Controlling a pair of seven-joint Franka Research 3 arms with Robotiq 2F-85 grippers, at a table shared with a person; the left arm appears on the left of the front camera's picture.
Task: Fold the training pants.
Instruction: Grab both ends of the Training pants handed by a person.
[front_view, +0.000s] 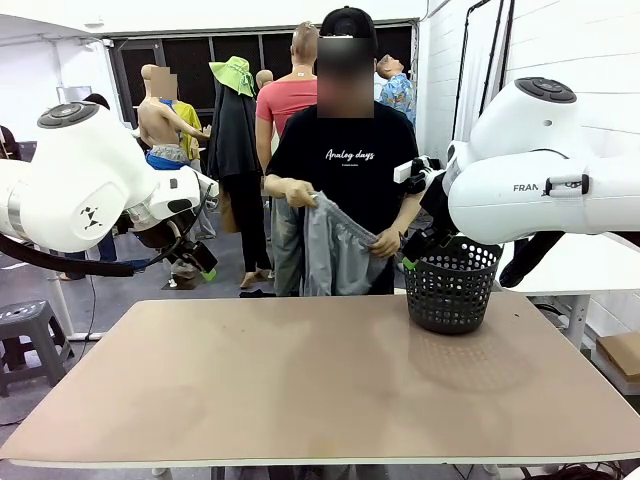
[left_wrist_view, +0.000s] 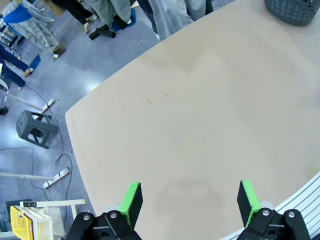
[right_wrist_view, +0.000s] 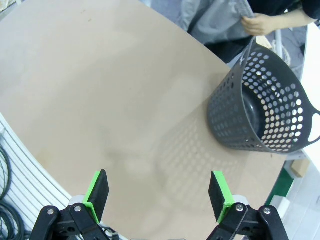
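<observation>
Front view: a person (front_view: 345, 150) stands past the far edge of the counter (front_view: 300, 390) and holds the training pants (front_view: 335, 250) up by the waistband; the pants hang in front of the person's body, off the counter. A black mesh basket (front_view: 452, 290) stands near the far right corner. The left hand (front_view: 203, 268) hangs off the far left corner and the right hand (front_view: 410, 258) is up by the left rim of the basket. I cannot tell the spread of either from here.

Left wrist view: the left hand (left_wrist_view: 190, 197) is wide, with nothing between its green pads (left_wrist_view: 132, 197) and bare counter (left_wrist_view: 200, 110) below. The training pants (left_wrist_view: 170, 15) hang beyond the far edge.

Right wrist view: the right hand (right_wrist_view: 159, 192) is wide and holds nothing. The basket (right_wrist_view: 235, 115) stands on the counter (right_wrist_view: 100, 90), and beyond it a person's hand (right_wrist_view: 257, 22) grips the training pants (right_wrist_view: 215, 20).
</observation>
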